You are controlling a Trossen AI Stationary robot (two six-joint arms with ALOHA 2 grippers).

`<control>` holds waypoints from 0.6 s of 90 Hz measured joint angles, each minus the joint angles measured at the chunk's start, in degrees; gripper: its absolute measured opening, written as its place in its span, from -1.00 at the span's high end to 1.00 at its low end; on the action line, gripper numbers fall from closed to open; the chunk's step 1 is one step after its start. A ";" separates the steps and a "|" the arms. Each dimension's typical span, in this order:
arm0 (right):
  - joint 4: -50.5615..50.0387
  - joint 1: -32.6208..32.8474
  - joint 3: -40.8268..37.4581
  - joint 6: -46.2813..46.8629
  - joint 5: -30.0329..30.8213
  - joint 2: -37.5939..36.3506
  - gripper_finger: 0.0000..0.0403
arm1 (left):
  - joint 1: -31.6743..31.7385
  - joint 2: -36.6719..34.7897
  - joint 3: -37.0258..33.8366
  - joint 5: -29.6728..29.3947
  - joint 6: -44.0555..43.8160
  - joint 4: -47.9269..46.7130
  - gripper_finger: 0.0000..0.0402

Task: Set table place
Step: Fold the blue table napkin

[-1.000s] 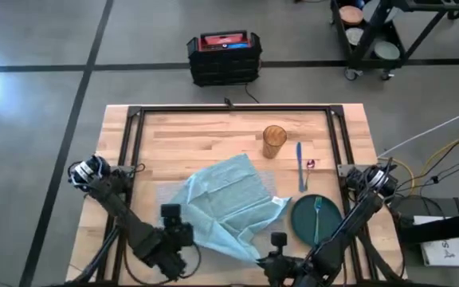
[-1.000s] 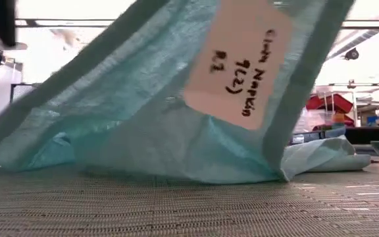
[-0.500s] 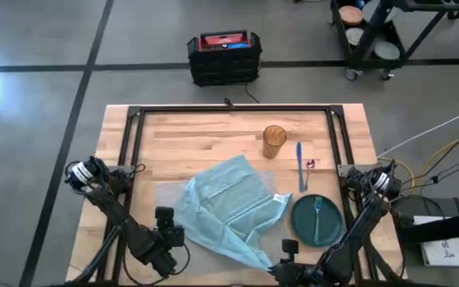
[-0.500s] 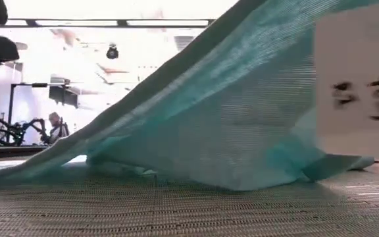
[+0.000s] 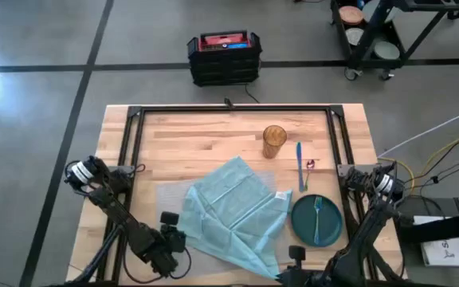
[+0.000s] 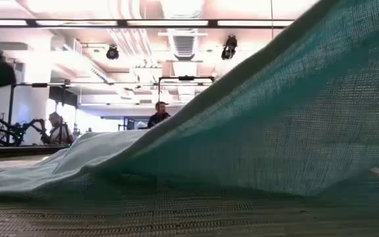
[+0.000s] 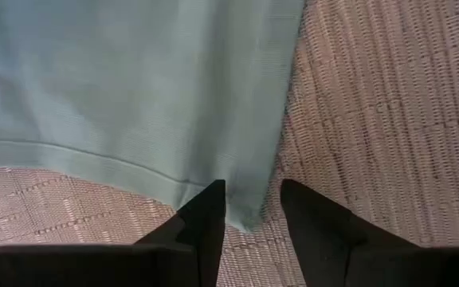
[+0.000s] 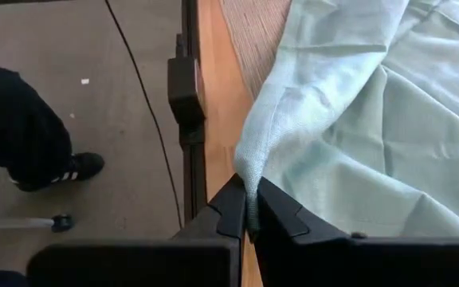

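Pinching the teal napkin [image 8: 357, 119] corner in the right gripper [image 8: 249, 215], left gripper [image 7: 249, 211] spread just off its other corner, I judge I should draw it evenly off the placemat [image 5: 170, 191] on the table [image 5: 205, 135], clear of the plate [image 5: 329, 227].

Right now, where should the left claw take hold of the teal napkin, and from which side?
Best the hemmed corner of the napkin, lying flat on the placemat just ahead of the left claw. Its fingers are open and straddle that corner, so a low forward approach from the table's near-left side looks right. The right claw already pinches another corner at the near edge.
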 joint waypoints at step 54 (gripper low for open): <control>0.04 0.00 0.00 -0.02 0.05 0.00 1.00 | -0.04 0.02 -0.64 1.56 1.25 -0.83 0.95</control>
